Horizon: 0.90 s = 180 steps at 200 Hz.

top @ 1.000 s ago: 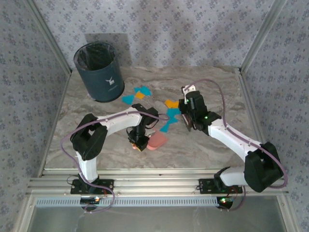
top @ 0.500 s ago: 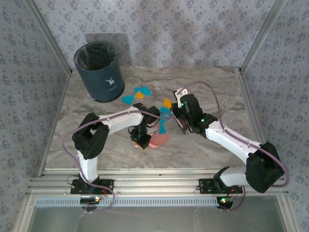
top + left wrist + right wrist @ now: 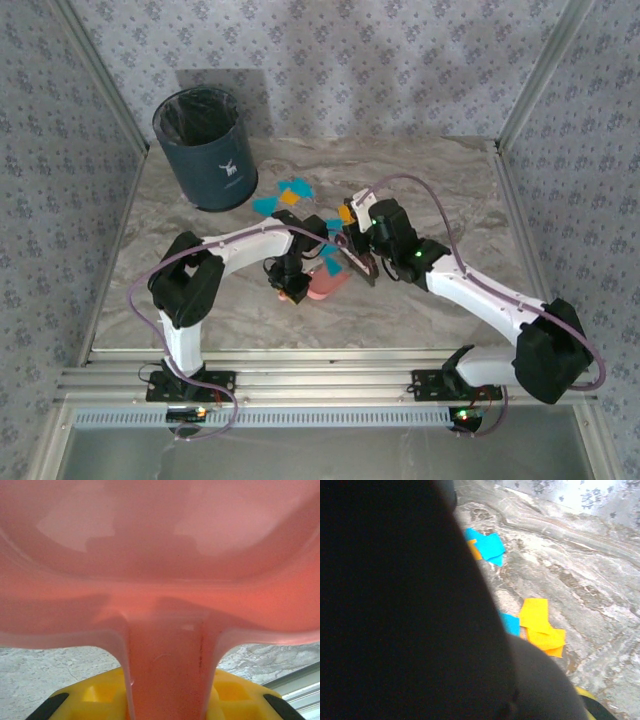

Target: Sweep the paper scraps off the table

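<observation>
Left end effector (image 3: 291, 287): it is seen near the middle of the worktop (image 3: 450, 190), a little towards the near edge. It is closed tight on the handle of the pink dustpan (image 3: 326, 287), which is pinched between the yellow fingers (image 3: 97, 695).
Pink dustpan: it is held low over the worktop, with its pan turned to the right.
Right end effector (image 3: 360, 250): it is placed just beyond and to the right of the dustpan. It is closed on a dark tool (image 3: 395, 605), whose kind cannot be told.
Paper scraps (image 3: 288, 195): all but one are lying on the worktop. One teal piece is found partly over the dustpan's far edge. An orange and a teal piece are seen just beyond the right end effector. A mixed teal and orange cluster is lying farther back, towards the far left corner.
Bin (image 3: 205, 160): it is dark, lined in black and stood upright in the far left corner, near the cluster.
</observation>
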Each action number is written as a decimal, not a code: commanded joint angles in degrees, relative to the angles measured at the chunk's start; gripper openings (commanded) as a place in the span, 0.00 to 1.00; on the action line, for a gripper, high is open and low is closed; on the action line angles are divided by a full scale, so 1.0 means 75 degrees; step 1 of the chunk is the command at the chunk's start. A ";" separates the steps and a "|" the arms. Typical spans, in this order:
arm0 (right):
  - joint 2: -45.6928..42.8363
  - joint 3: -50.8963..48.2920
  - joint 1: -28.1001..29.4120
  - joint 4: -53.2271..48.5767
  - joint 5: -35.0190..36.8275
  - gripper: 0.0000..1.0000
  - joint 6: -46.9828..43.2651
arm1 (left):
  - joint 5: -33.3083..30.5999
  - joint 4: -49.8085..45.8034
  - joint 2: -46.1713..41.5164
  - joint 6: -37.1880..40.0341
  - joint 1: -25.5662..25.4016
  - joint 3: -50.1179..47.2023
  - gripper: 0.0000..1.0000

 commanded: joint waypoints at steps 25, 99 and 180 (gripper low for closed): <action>-0.0334 -0.0214 0.0289 -0.0602 -0.0725 0.00 -0.0079 | -0.0214 -0.0124 0.0069 -0.0152 0.0077 0.0110 0.00; -0.1083 -0.0505 -0.0284 0.0116 0.0776 0.00 0.0807 | -0.0261 0.0091 -0.0147 -0.0252 0.0279 -0.0119 0.00; -0.0410 -0.0200 -0.2235 0.1067 0.1083 0.00 0.0917 | -0.0211 0.0233 -0.0329 -0.0238 0.0437 -0.0290 0.00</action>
